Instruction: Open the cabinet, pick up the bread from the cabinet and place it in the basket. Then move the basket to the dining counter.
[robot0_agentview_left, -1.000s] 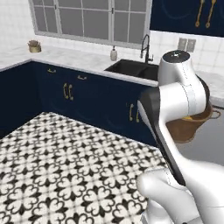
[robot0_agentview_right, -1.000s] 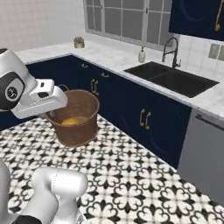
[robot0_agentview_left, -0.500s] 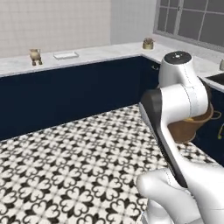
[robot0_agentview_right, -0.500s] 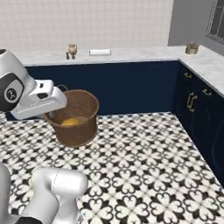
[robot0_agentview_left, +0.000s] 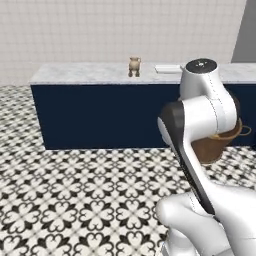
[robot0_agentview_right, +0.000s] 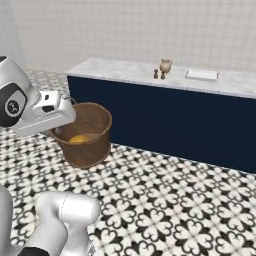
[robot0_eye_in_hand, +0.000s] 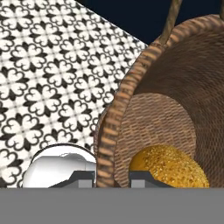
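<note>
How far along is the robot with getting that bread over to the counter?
Mostly done. The bread already lies inside the basket. In hand: the gripper pinches the basket's rim, one finger inside and one outside, carrying it above the patterned floor. Left: set the basket on the dining counter, which stands just ahead, with a small jug on it.

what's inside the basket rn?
The bread lies on the floor of the basket, also visible in the right base view. The gripper straddles the basket's rim, covering part of the near wall. Nothing else shows inside.
</note>
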